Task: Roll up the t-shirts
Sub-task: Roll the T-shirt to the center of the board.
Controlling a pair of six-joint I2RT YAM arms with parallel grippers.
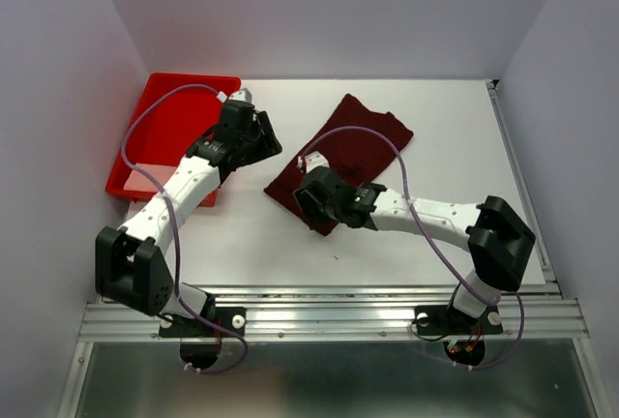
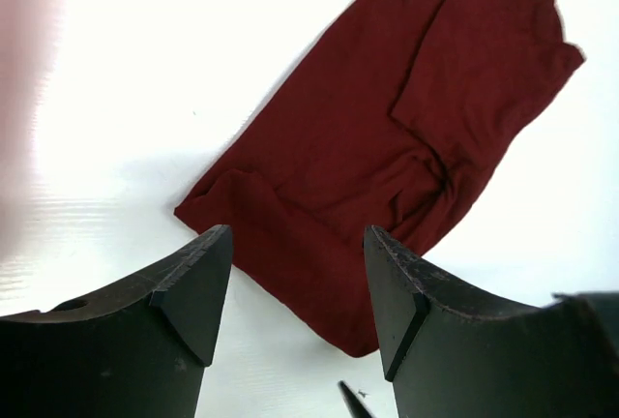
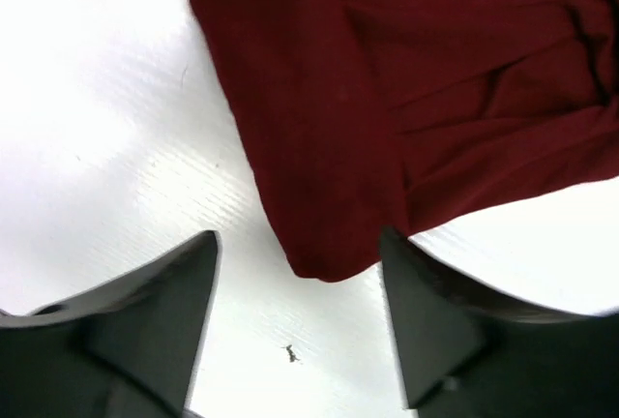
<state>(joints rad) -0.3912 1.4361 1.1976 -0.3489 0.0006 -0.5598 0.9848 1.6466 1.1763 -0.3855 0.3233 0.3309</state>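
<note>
Only overhead clearly shows tray (image 1: 169,133) left of t-shirt (image 1: 348,152).

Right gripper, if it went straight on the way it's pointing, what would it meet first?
Probably the t-shirt, its near corner just ahead of the open right gripper; depth is unclear, so it might touch the table first.

Left arm (image 1: 184,191): extended from the near edge of the tabletop (image 1: 251,244) toward its far-left corner.
Left tool (image 2: 298,244): jaws apart, holding nothing.
Right arm (image 1: 426,217): elbow by the right edge, forearm angled left to mid-tabletop.
Right tool (image 3: 300,244): jaws apart, holding nothing.
</note>
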